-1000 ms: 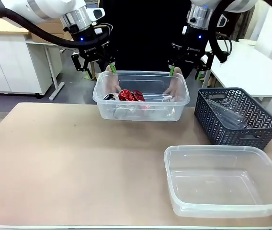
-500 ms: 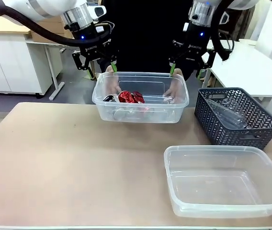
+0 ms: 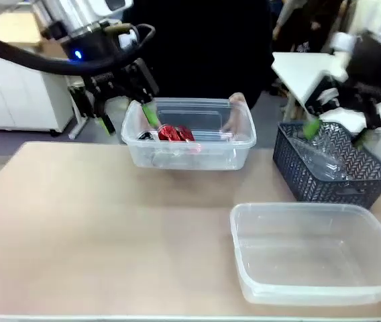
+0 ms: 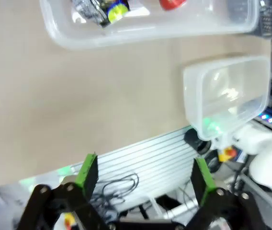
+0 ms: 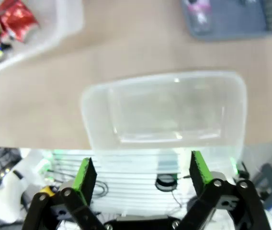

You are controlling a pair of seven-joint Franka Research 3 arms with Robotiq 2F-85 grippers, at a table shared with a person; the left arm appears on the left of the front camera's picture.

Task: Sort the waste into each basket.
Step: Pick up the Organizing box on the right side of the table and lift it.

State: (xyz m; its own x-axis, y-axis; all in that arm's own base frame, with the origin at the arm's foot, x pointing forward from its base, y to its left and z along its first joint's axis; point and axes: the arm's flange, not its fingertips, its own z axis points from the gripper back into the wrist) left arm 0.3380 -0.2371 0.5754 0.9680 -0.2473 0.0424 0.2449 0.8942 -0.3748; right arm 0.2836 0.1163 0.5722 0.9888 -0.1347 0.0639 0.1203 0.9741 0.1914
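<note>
A clear tub [image 3: 189,144] is held up over the table's far edge, with crumpled red wrappers [image 3: 171,133] and small packets [image 4: 111,8] in it. A person's hand [image 3: 235,102] holds its far rim. My left gripper [image 3: 125,118] hangs open just left of this tub, holding nothing. A second, empty clear tub [image 3: 311,251] sits front right; from the right wrist it lies straight below, empty tub [image 5: 167,112]. My right gripper [image 3: 338,131] is open above the near side of the empty tub, with the dark grey basket [image 3: 335,168] farther off. In that basket lie clear bottles [image 3: 321,157], one of them the pink-labelled bottle [image 5: 198,8].
The dark lattice basket stands at the right edge, just behind the empty tub. A wide bare stretch of table [image 3: 96,228] lies at front left and centre. A white table [image 3: 298,67] stands behind on the right, and white cabinets [image 3: 9,94] behind on the left.
Both arms have left the tub of waste: the left moved left and nearer, the right swung right and nearer, above the empty tub. The tub shifted slightly left.
</note>
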